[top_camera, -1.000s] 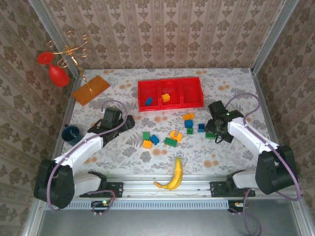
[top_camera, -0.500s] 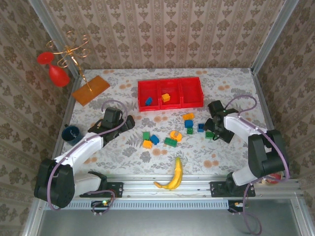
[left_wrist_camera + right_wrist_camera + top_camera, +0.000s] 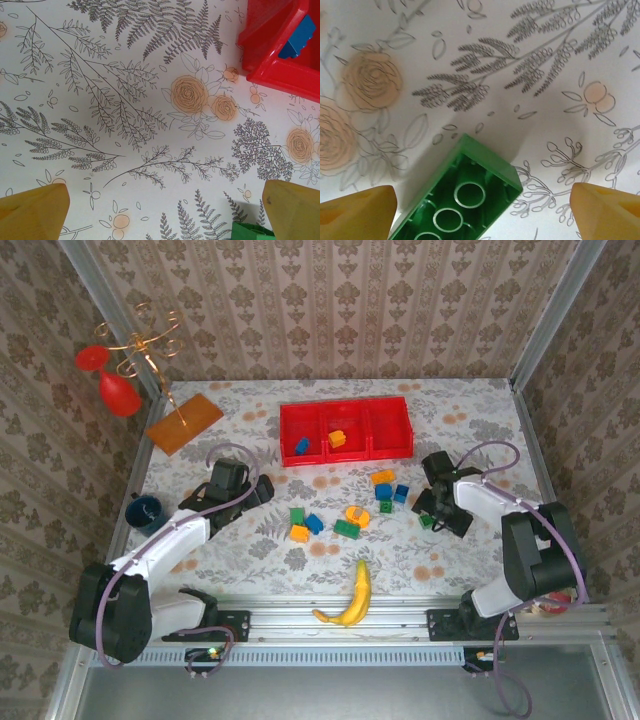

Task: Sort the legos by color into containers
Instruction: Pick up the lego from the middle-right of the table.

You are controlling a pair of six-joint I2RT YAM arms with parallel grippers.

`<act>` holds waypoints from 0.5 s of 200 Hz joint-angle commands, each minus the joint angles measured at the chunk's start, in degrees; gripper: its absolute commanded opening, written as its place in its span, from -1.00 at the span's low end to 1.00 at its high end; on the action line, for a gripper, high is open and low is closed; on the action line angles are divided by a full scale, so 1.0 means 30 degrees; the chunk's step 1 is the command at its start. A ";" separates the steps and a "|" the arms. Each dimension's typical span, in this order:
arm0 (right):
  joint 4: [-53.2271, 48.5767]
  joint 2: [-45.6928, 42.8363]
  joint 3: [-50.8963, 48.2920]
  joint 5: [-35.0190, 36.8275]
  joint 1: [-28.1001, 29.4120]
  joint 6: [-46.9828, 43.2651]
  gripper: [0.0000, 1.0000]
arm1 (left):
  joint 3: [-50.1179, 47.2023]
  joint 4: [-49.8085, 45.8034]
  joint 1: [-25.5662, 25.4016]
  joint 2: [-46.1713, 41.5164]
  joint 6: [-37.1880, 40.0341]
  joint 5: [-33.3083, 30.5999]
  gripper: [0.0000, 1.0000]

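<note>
Orange board (image 3: 185, 422): laid flat at the upper left of the overhead view.
Dark blue cup (image 3: 147, 510): set at the left edge, beside the left arm.
Left gripper (image 3: 165, 212): spread wide with nothing held. Its yellow fingertips (image 3: 35, 210) are seen in the bottom corners of the wrist view, over bare cloth.
Red tray (image 3: 390, 440): placed at upper centre. A blue brick (image 3: 302, 445) is seen in its left compartment and an orange brick (image 3: 337, 438) in the middle one.
Loose legos (image 3: 347, 528): scattered at centre, below the tray, in blue, orange and green.
Banana (image 3: 352, 598): laid at lower centre, near the rail.
Right gripper (image 3: 480, 210): spread, at centre right of the overhead view.
Green brick (image 3: 485, 170): turned hollow side up on the cloth between the right gripper's fingertips. Whether it is touched cannot be told.
</note>
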 commanded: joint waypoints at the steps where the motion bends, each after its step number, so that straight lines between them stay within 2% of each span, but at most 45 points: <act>1: -0.0481 -0.1148 -0.0276 0.0091 -0.0124 0.0256 0.78 | 0.0216 -0.0284 -0.0135 -0.0058 0.0206 0.0117 1.00; 40: -0.0379 -0.1442 -0.0625 0.0222 -0.0249 0.0143 0.66 | 0.0120 -0.0340 -0.0139 -0.0233 0.0176 0.0084 1.00; 64: 0.0176 -0.1066 -0.0810 -0.0396 -0.0349 -0.0176 0.55 | 0.0128 -0.0370 -0.0142 -0.0322 0.0176 0.0079 1.00; 100: 0.0993 -0.0201 -0.0750 -0.1457 -0.0362 -0.0564 0.51 | 0.0040 -0.0401 -0.0136 -0.0469 0.0183 -0.0035 1.00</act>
